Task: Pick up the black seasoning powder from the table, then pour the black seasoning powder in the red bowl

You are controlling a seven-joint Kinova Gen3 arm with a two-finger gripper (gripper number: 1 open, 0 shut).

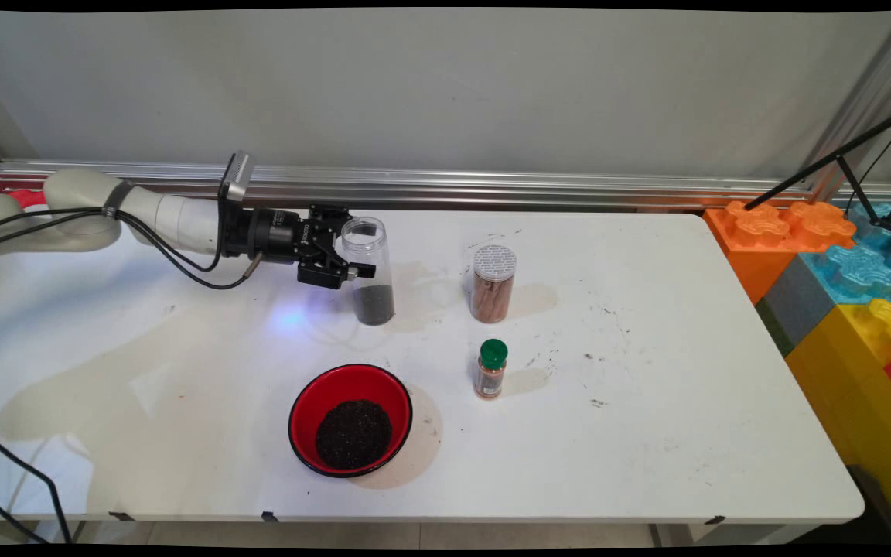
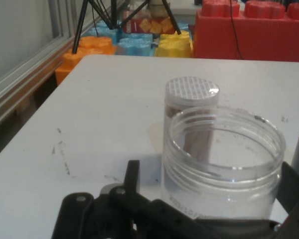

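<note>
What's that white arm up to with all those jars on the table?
The arm's black hand is open around a clear open jar, which stands upright with dark grains in its bottom. In front of it sits a red bowl holding a heap of the same dark stuff. Off to the side stand a capped jar of brownish sticks and a small green-capped spice bottle, both untouched.

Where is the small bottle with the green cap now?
In the main view, the green-capped bottle stands upright near the table's middle, just right of the red bowl and nearer the camera than the silver-lidded jar.
</note>
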